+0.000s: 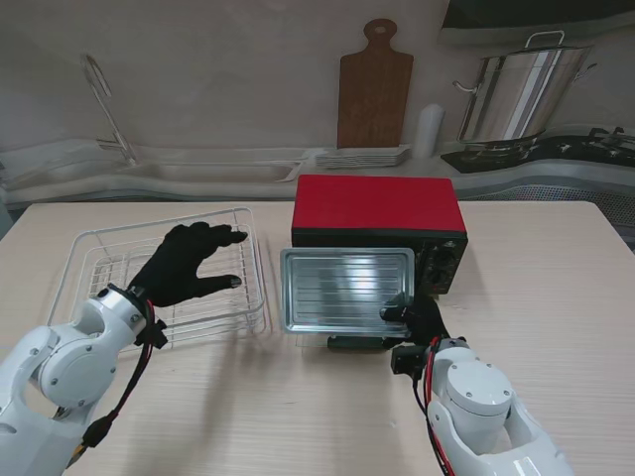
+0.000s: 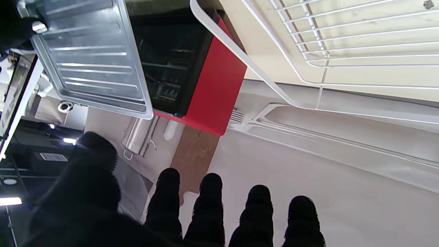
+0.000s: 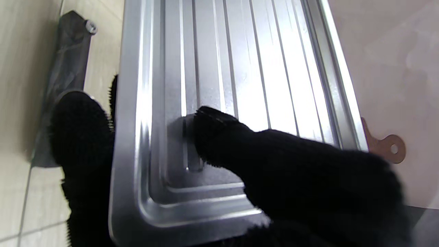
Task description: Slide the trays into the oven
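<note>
tray 1 in progress | right hand (image 1: 422,319) pinching metal tray (image 1: 342,288) corner, thumb on top, fully out of oven (image 1: 377,216) mouth | left hand (image 1: 189,266) spread, empty, over wire rack (image 1: 104,260) | rack not started

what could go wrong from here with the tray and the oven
The right hand pinches only one near corner of the metal tray, thumb on top and fingers under the rim, so the tray might twist as it moves away from the red oven. The left hand hovers open over the white wire rack, so it gives the tray no support on its other side.
</note>
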Motion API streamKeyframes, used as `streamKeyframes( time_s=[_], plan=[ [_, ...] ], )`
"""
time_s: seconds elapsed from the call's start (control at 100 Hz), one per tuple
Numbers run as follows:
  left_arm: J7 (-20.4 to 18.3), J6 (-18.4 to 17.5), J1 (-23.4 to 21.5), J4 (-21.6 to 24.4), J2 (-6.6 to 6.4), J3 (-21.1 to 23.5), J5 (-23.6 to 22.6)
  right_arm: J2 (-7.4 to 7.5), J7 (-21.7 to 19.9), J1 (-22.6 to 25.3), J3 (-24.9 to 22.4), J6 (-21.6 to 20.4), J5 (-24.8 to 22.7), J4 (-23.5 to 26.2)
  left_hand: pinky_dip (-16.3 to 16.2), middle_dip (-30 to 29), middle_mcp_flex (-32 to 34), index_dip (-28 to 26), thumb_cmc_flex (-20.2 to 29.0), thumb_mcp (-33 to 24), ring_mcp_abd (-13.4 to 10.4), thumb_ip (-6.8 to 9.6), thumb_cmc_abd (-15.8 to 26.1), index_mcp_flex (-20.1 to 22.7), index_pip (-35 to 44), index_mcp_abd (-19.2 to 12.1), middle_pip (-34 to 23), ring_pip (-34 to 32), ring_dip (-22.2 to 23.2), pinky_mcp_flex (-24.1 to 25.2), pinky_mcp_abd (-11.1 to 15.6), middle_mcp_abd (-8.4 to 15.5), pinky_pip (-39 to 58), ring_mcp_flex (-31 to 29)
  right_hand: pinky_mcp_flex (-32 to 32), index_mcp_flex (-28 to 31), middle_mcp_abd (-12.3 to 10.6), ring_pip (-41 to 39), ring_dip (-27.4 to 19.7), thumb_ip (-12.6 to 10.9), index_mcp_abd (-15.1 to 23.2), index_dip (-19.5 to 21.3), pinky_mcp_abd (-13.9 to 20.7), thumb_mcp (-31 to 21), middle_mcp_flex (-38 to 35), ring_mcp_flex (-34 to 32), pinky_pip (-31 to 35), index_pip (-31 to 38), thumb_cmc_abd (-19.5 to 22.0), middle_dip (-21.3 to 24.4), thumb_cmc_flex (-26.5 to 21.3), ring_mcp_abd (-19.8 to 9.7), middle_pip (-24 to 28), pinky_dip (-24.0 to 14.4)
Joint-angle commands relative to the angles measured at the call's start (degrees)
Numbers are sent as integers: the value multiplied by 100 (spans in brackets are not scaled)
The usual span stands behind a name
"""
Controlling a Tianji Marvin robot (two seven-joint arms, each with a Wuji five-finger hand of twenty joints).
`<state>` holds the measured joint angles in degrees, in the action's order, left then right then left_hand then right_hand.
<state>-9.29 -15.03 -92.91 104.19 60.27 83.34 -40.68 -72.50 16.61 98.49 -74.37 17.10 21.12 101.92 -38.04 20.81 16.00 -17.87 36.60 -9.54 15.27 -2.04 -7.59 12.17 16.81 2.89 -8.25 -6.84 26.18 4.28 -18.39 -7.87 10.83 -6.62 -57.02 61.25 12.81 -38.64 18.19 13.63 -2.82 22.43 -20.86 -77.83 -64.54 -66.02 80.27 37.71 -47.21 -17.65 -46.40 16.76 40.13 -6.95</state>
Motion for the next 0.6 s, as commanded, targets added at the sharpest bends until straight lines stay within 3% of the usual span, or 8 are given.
streamKeyframes(
  time_s=[0.0,0.09,0.29,0.59],
  plan=[
    [-120,-28,-32,-2,26,-85,-46,-41,-83,37,-53,39,19,-1,113,-132,-243,130,50,192,-182,132,293,-66,-106,-117,169,179,-131,172,210,110,-335,191,-278,371,146,-241,16,68,232,104,192,-525,127,-480,297,849,217,-85,-521,161,157,-35],
    [-1,56,-28,-11,28,-245,-354,-56,-85,21,-142,241,53,-25,307,-233,-283,209,131,324,-200,158,393,-88,-164,-63,216,199,-208,149,219,85,-447,248,-295,300,232,-234,-10,75,162,73,155,-526,144,-533,354,843,203,-95,-529,190,194,-44],
    [852,597,-41,-75,103,-713,-1199,-99,-126,-36,-347,781,320,-73,466,-225,-205,216,226,382,-151,185,455,8,-148,15,185,174,-214,144,156,13,-524,218,-329,173,394,-246,-55,76,23,-18,51,-543,139,-678,514,863,148,-96,-539,272,265,-77],
    [907,633,-4,-142,115,-899,-1132,-197,-141,-254,-549,1609,772,-177,595,-222,-249,226,277,434,-170,203,471,-7,-173,4,185,180,-228,131,160,18,-547,266,-335,-55,555,-253,-102,92,-155,-143,-23,-537,201,-748,620,871,132,-104,-536,325,351,-93]
  ],
)
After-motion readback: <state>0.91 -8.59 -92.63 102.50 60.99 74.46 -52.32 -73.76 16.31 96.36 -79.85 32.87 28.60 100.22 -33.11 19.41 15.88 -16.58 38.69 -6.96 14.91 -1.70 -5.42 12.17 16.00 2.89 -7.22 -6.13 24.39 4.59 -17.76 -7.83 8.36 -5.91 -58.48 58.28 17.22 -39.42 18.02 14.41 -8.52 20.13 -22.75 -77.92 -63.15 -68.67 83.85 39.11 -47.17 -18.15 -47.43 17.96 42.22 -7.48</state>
